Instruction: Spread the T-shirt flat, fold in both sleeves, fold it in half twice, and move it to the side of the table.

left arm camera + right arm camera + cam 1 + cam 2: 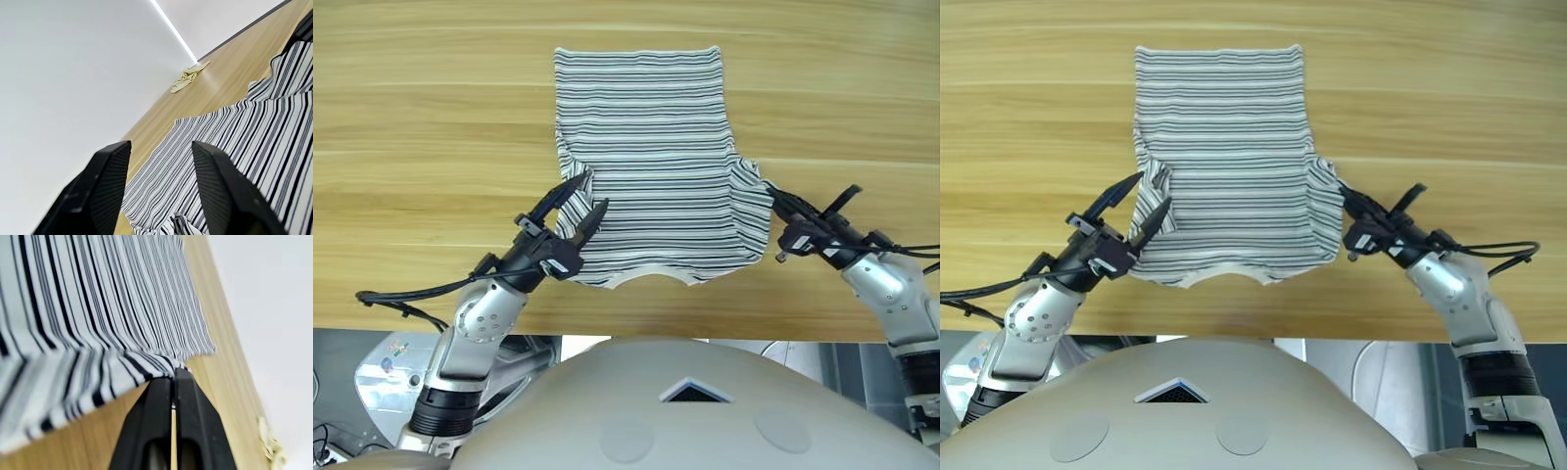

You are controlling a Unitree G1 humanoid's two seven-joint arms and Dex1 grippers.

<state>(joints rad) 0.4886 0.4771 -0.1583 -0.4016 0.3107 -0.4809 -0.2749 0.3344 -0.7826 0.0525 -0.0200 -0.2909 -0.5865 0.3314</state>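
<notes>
Pale wood planks with a fine straight grain make up the table, which runs to a plain white wall. A small cream-coloured scrap lies at the table's far edge.

On the wood lies the T-shirt, a soft knit with thin black, grey and white stripes running crosswise. Its straight hem is on the far side and its curved white-edged neckline is nearest the robot. The body lies fairly flat. Both sleeve areas are bunched, the left one turned inward and the right one still sticking out, which gives the near half a wider, lumpy outline.

The left gripper sits at the shirt's left sleeve. Its two black ribbed fingers are spread well apart, with crumpled sleeve fabric lying between and just under the tips, and they hold nothing.

The right gripper is at the shirt's right sleeve edge. Its smooth black fingers are pressed together. They seem to pinch the folded edge of the cloth at their very tips, though the blurred close view leaves the exact hold uncertain. The fabric there is lifted slightly off the wood.
</notes>
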